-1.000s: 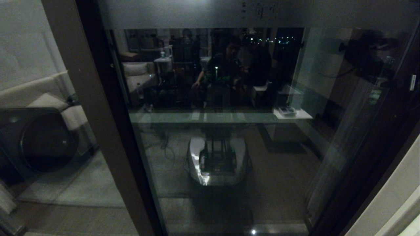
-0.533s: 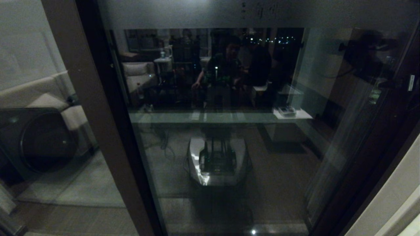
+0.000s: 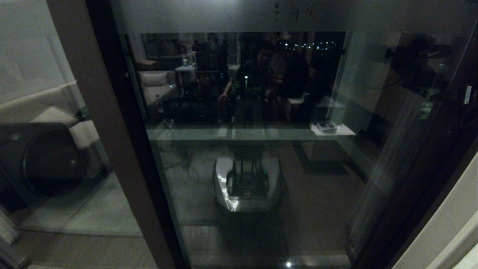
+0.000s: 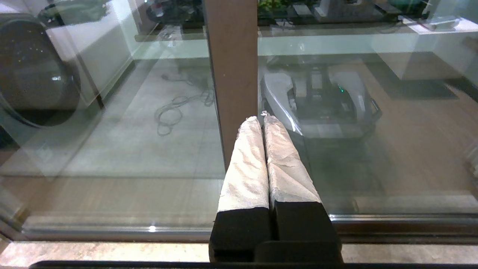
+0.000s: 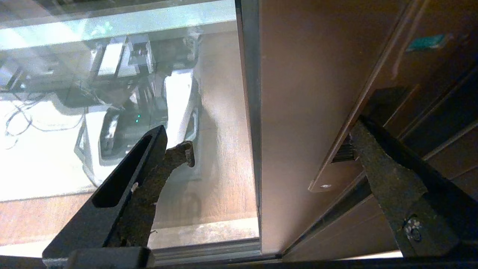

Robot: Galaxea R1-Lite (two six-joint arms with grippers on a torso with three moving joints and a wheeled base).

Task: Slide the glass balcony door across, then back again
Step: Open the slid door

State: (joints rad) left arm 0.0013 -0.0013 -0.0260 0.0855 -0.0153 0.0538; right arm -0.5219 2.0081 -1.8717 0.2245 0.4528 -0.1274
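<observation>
The glass balcony door (image 3: 224, 15) fills the head view, with a frosted top band, small characters and a brown stile (image 3: 108, 130) on the left. Neither arm shows directly there. In the left wrist view my left gripper (image 4: 263, 118) is shut, its cloth-wrapped fingers (image 4: 246, 164) pressed together with nothing between them, tips right at that brown stile (image 4: 231, 56). In the right wrist view my right gripper (image 5: 269, 138) is open and straddles the door's other brown stile (image 5: 298, 93). One finger (image 5: 388, 179) sits beside the slim handle plate (image 5: 328, 175); the other finger (image 5: 149, 175) is over the glass.
Behind the glass at the left stands a dark front-loading washing machine (image 3: 44, 160). The pane mirrors my own base (image 3: 246, 183) and the room behind me. A pale wall (image 3: 448, 224) closes the lower right, and the floor track (image 4: 112, 233) runs along the door's foot.
Hardly anything differs. The small white label on the right frame and the arm's reflection beside it have drifted slightly to the left.
</observation>
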